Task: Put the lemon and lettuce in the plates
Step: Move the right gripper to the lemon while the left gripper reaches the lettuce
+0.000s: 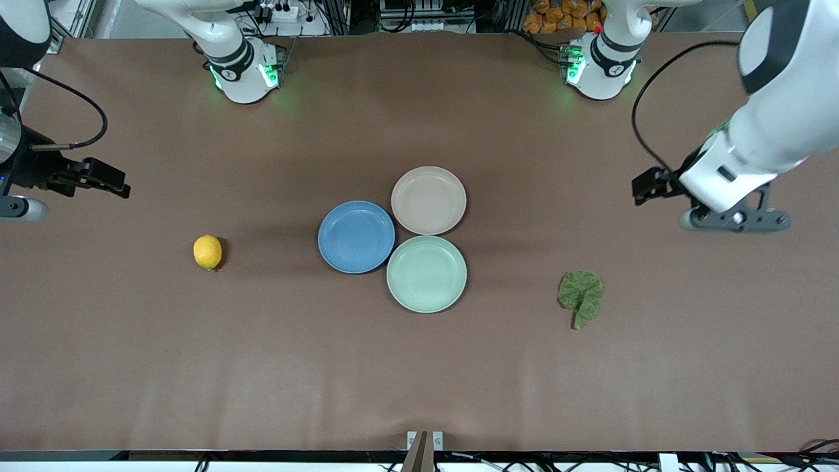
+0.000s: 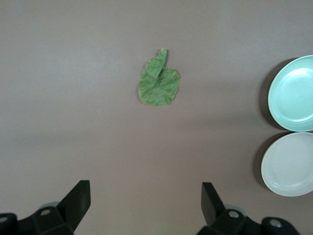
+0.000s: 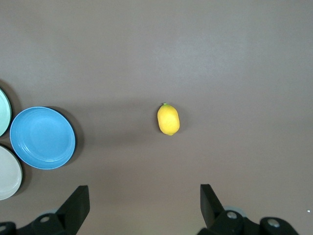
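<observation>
While both hands (image 2: pixel 144 205) (image 3: pixel 144 205) hover spread, lemon (image 3: pixel 168 119) and lettuce (image 2: pixel 158 81) lie apart.

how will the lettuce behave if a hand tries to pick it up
The lettuce looks thin and crinkled, so it will probably flop and fold. It lies flat on the table, so fingers may slide over it. It likely weighs very little.

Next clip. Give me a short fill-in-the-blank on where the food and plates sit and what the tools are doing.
1. The lemon lies on the ____, toward the right arm's end.
2. The plate nearest the front camera is ____.
3. The lettuce lies toward the ____ arm's end.
4. The left tool and right tool both stand ____.

Missing: table; mint-green; left; open
</observation>
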Available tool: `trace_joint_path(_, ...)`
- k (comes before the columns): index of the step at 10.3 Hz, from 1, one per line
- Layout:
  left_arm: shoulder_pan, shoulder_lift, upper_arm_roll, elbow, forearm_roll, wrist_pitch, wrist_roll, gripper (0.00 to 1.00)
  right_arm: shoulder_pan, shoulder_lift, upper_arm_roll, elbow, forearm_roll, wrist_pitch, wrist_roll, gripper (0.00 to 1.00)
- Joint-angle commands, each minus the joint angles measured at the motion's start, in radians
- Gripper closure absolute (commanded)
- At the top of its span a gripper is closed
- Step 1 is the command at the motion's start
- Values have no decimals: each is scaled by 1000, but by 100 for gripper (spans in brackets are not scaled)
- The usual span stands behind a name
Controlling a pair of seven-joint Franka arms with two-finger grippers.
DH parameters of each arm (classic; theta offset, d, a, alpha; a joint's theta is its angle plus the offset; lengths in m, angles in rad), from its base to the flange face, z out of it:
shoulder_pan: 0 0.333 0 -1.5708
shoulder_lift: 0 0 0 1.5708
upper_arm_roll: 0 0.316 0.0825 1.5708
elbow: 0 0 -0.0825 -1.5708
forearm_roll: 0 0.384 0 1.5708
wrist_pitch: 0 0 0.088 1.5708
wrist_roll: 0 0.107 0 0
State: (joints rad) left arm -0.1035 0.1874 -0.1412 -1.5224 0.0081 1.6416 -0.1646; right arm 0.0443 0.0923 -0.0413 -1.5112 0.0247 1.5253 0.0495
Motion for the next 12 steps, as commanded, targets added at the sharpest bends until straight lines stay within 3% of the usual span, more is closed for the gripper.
trace_joint_path(1, -10, 67, -3, 7, -17, 59, -10, 0, -4, -2, -3, -18, 14, 6, -20, 0)
trace_joint_path(6, -41, 248, -8, 5, 3, 200, 8, 0, -1, -3, -5, -137, 6, 142, -39, 0)
trace_joint_path(9, -61, 392, -9, 19, 84, 265, 46, 0, -3, -5, -5, -246, 3, 260, -54, 0)
trace_joint_path(12, -44, 458, -6, 15, 124, 366, 117, 0, -11, -5, -5, -352, 3, 376, -79, 0)
